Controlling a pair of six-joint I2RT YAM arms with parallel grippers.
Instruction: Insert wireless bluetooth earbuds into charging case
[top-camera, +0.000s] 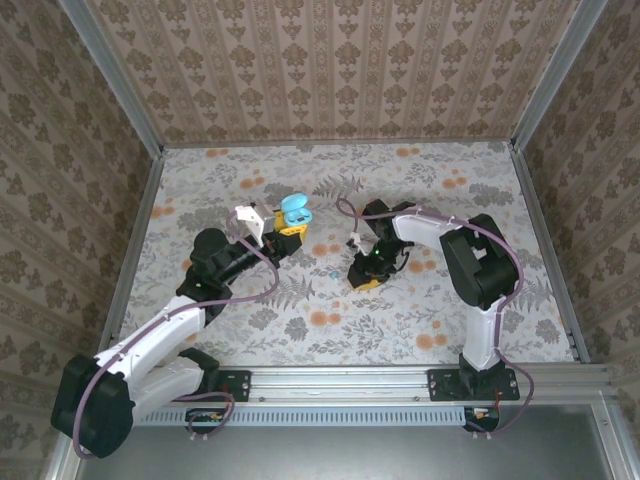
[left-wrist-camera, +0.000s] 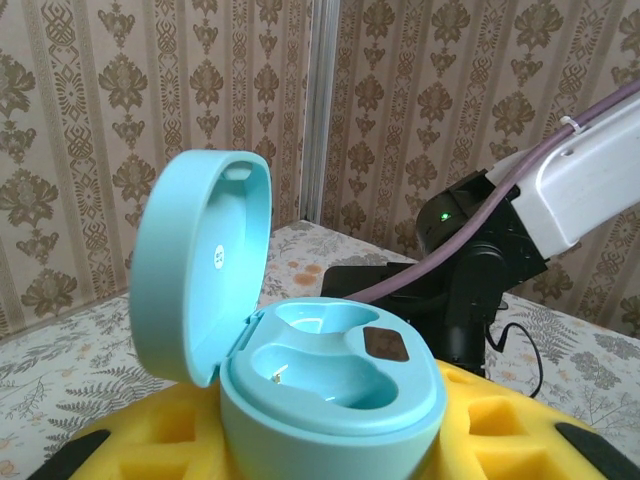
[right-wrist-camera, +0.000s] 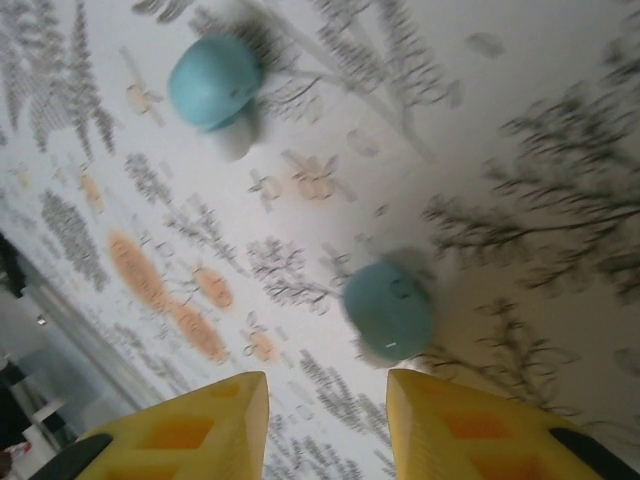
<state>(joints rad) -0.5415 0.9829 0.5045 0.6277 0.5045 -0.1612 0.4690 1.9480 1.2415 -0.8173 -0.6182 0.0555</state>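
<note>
My left gripper (top-camera: 288, 224) is shut on the teal charging case (left-wrist-camera: 335, 385), held between its yellow fingers (left-wrist-camera: 150, 440) above the table. The case's lid (left-wrist-camera: 195, 260) stands open and both wells inside are bare. In the top view the case (top-camera: 295, 209) sits left of centre. My right gripper (right-wrist-camera: 327, 385) is open, low over the table, with nothing between its yellow fingers (right-wrist-camera: 195, 430). Two teal earbuds lie on the tablecloth: one earbud (right-wrist-camera: 388, 310) just beyond the right fingertip, the other earbud (right-wrist-camera: 213, 82) farther off.
The floral tablecloth (top-camera: 330, 320) covers the table, and patterned walls (top-camera: 330, 70) close in the back and both sides. My right arm (left-wrist-camera: 480, 270) with its purple cable stands just behind the held case in the left wrist view.
</note>
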